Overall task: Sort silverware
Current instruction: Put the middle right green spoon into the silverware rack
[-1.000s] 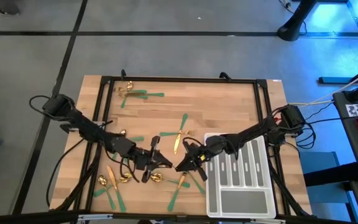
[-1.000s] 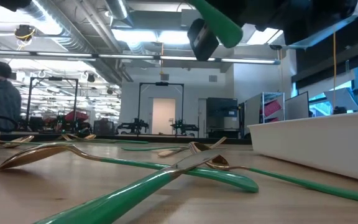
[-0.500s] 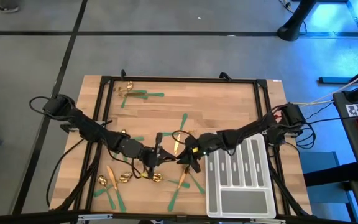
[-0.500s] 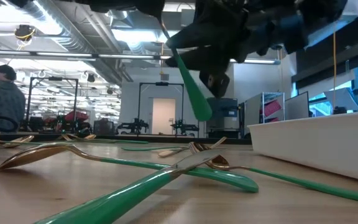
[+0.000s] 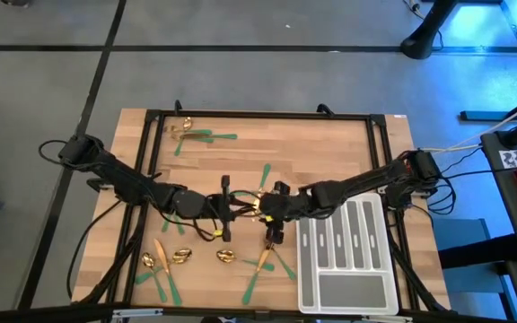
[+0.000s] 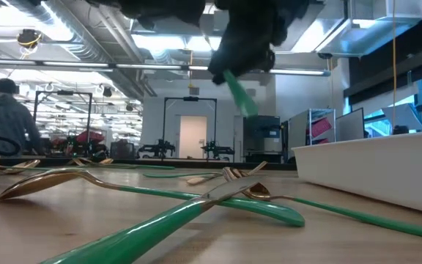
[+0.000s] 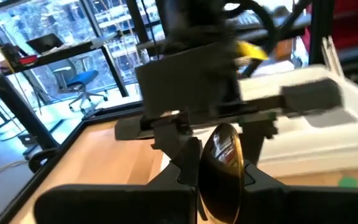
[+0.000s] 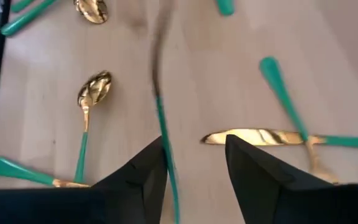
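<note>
My left gripper is shut on a gold-headed, green-handled spoon above the middle of the table. The spoon's green handle slants down in the air. My right gripper stands close to the left one, pointing down at the table, open. The handle passes between its fingers, close to one of them; I cannot tell whether they touch. More silverware lies flat on the wood: a group at the far left, some near the front left, some beside the tray. My left gripper pinches the spoon's gold bowl between its two fingers. The bowl fills the gap between them and its end sticks out past the fingertips. The spoon is lifted clear of the table, with its handle running away from the gripper toward my right gripper.
The pale grey divided tray stands at the near right; its white wall shows in the low view. A crossed knife and spoon lie at the table's near edge. A black frame runs around the table. A person is far behind.
Both grippers have gone toward the table's far edge and stayed close together. The left one has turned, and the spoon's green handle has swung from lying high and slanted to hanging downward below the grippers.
</note>
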